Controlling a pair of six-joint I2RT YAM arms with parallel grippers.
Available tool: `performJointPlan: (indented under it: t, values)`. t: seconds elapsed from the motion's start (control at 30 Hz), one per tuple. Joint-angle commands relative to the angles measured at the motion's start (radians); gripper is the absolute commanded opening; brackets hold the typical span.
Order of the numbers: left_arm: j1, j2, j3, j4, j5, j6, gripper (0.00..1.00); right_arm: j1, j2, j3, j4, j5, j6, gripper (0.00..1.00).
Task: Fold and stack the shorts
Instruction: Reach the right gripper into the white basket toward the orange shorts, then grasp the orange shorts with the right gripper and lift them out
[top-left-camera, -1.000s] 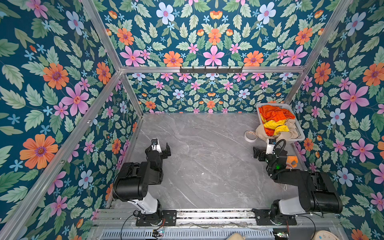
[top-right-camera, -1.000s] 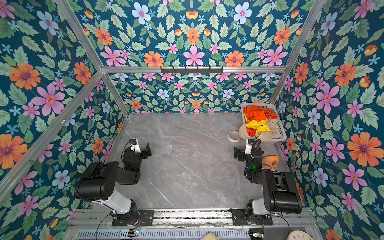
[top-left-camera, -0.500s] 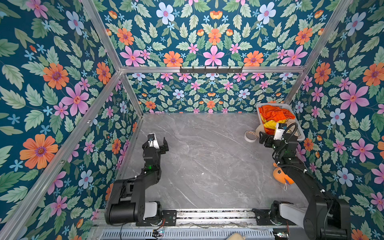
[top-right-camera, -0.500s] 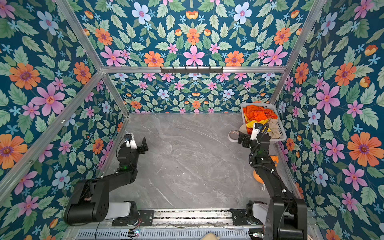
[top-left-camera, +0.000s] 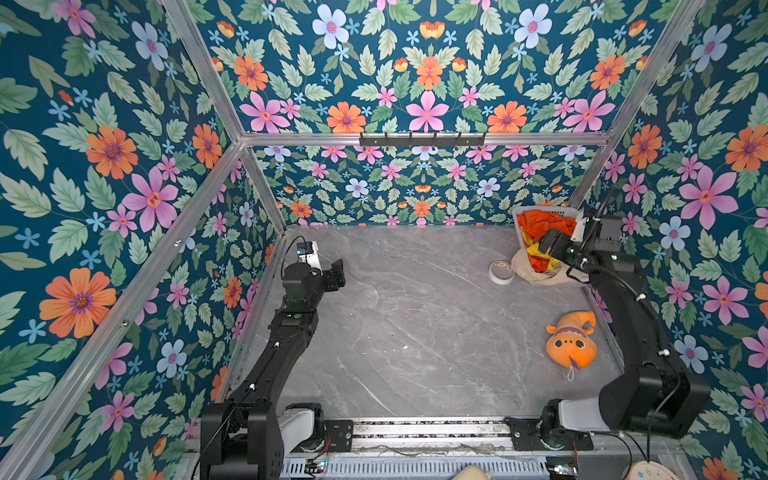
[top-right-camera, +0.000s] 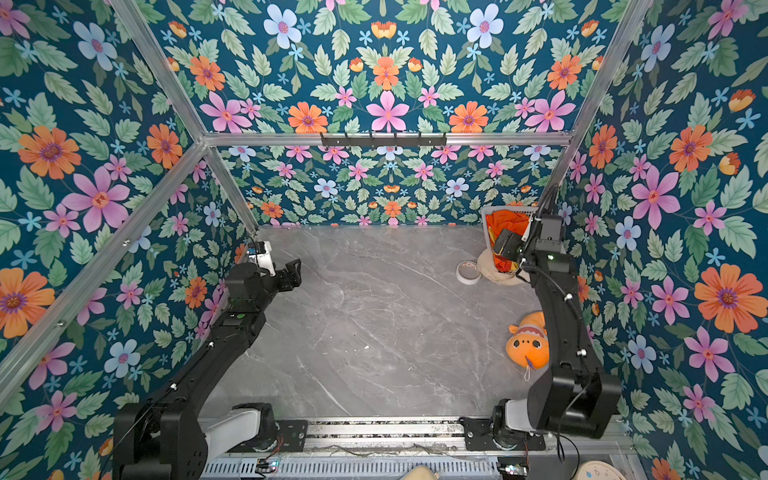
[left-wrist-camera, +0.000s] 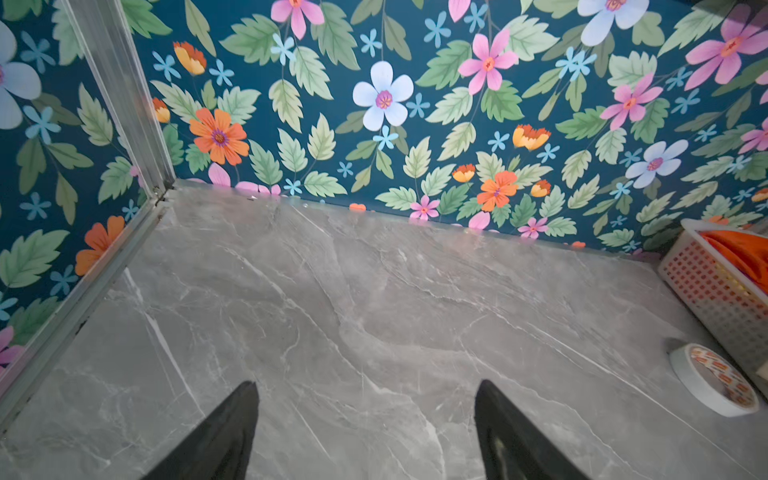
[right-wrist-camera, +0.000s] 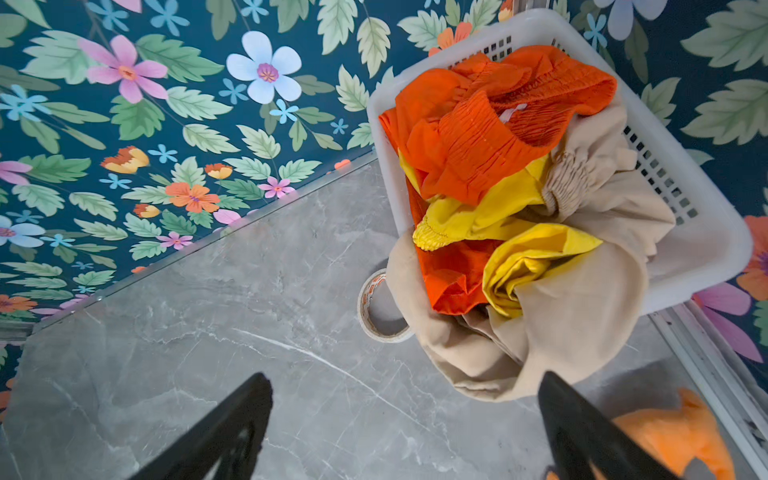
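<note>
Right wrist: shorts (right-wrist-camera: 511, 187) heaped in basket (right-wrist-camera: 706, 249), far right | right gripper (right-wrist-camera: 404, 377) wide open, empty, near them | left gripper (left-wrist-camera: 365, 386) open, empty | step: first pick; next I descend, pinch top layer.

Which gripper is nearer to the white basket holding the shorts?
Right. The right gripper hangs close to the basket, over its near side where the shorts spill out, jaws open. The left gripper is across the table, far from it.
</note>
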Motion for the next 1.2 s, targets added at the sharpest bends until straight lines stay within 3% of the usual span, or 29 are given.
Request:
performJointPlan:
  t: [0.0, 0.37, 0.83, 1.07, 1.13, 1.17]
  values:
    - [-0.004, 0.021, 0.018, -0.052, 0.025, -0.021, 0.83, -0.031, 0.109, 0.135, -0.146, 0.026, 0.047, 0.99]
    - [-0.008, 0.073, 0.034, -0.050, 0.027, -0.014, 0.83, -0.060, 0.465, 0.469, -0.120, -0.080, 0.061, 0.99]
    - [-0.008, 0.148, 0.051, -0.032, 0.027, -0.009, 0.83, -0.065, 0.746, 0.794, -0.252, 0.048, 0.182, 0.91]
    - [-0.010, 0.154, 0.042, -0.024, 0.025, -0.010, 0.83, -0.066, 0.777, 0.830, -0.266, 0.061, 0.209, 0.46]
    - [-0.009, 0.153, 0.045, -0.025, 0.030, -0.013, 0.83, -0.071, 0.762, 0.817, -0.257, 0.035, 0.221, 0.18]
    - [-0.009, 0.151, 0.048, -0.026, 0.036, -0.015, 0.83, -0.071, 0.749, 0.803, -0.246, 0.025, 0.220, 0.11]
